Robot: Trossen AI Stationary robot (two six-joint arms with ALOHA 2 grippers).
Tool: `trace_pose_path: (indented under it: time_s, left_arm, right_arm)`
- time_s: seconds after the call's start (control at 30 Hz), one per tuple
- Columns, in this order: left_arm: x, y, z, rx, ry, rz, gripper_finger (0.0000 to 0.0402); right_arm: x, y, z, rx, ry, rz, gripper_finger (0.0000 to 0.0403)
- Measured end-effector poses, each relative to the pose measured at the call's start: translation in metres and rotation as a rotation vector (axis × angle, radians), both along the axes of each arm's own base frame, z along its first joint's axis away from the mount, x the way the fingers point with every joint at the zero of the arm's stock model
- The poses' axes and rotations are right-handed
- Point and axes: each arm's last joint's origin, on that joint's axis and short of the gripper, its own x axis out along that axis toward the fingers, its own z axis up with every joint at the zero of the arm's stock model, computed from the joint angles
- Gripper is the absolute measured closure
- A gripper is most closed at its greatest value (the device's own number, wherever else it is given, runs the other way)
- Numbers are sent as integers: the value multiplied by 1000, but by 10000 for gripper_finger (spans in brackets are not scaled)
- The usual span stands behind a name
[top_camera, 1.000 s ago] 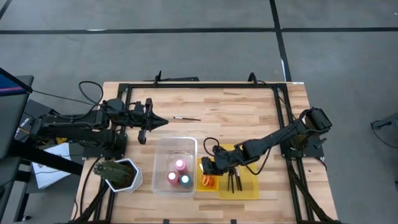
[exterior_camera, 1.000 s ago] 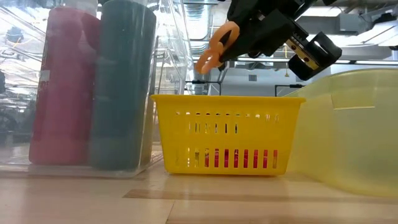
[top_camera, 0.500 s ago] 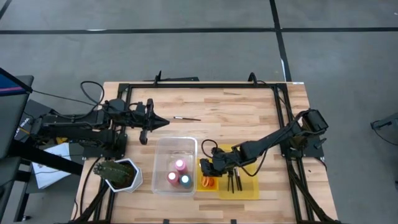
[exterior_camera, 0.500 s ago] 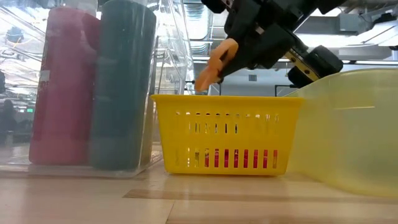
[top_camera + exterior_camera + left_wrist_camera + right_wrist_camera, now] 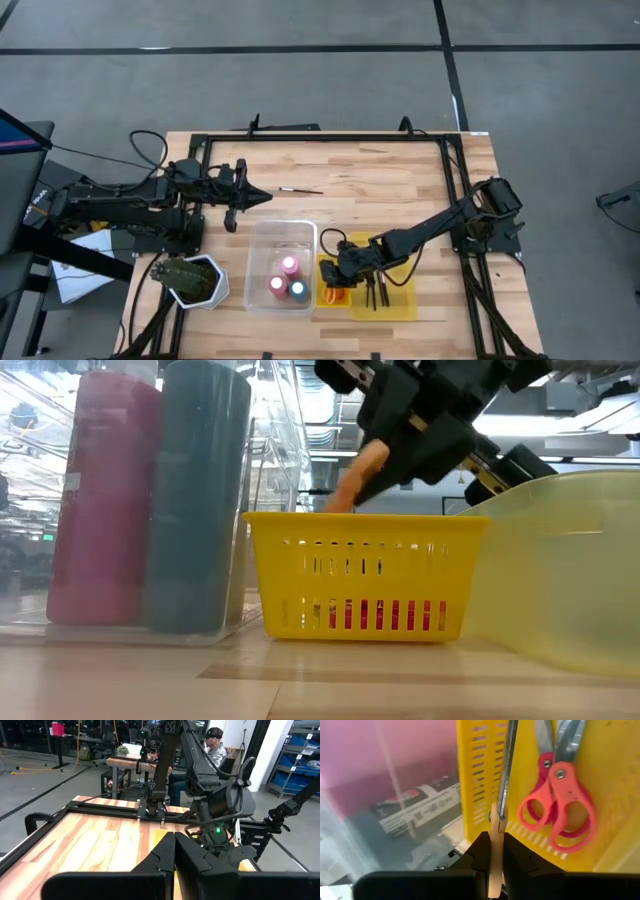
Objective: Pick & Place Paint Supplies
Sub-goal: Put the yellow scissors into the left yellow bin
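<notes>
My right gripper [image 5: 338,272] hangs over the small yellow basket [image 5: 365,575], slanting down, shut on a pair of orange-handled scissors [image 5: 358,478]. A pair of red scissors [image 5: 559,805] lies flat on the basket's floor. Left of the basket stands a clear bin [image 5: 283,240] holding a pink paint bottle [image 5: 95,500], a dark blue one [image 5: 195,500] and one more. One thin paintbrush [image 5: 300,190] lies on the table's far half. Beside it my left gripper [image 5: 262,196] hovers level, shut and empty. My right gripper pinches the scissors' orange handle part [image 5: 494,840] between its two fingers, the scissors standing edge-on. The fingers slant down from the table's right side and lie along the scissors. The metal blades [image 5: 507,770] point ahead into the basket. The scissors are partly down in the basket.
A yellow tray [image 5: 400,295] with dark-handled brushes [image 5: 375,292] lies right of the basket; it fills the low view's right side. A green plant in a white pot [image 5: 190,280] stands at the near left. A dark frame [image 5: 330,138] edges the table. A person sits beyond the table [image 5: 215,750].
My right gripper has sunk toward the yellow basket with the orange scissors still in its hold. The orange handle, a second ago well above the rim, now reaches down to the rim.
</notes>
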Motion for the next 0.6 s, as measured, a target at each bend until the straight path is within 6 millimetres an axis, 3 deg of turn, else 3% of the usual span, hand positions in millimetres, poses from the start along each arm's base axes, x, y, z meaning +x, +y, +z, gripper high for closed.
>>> trace_pose_path:
  time_s: [0.6]
  left_arm:
    - [0, 0, 0, -4, 3, 0, 402]
  right_arm:
    - [-2, -1, -10, -18, 65, 14, 382]
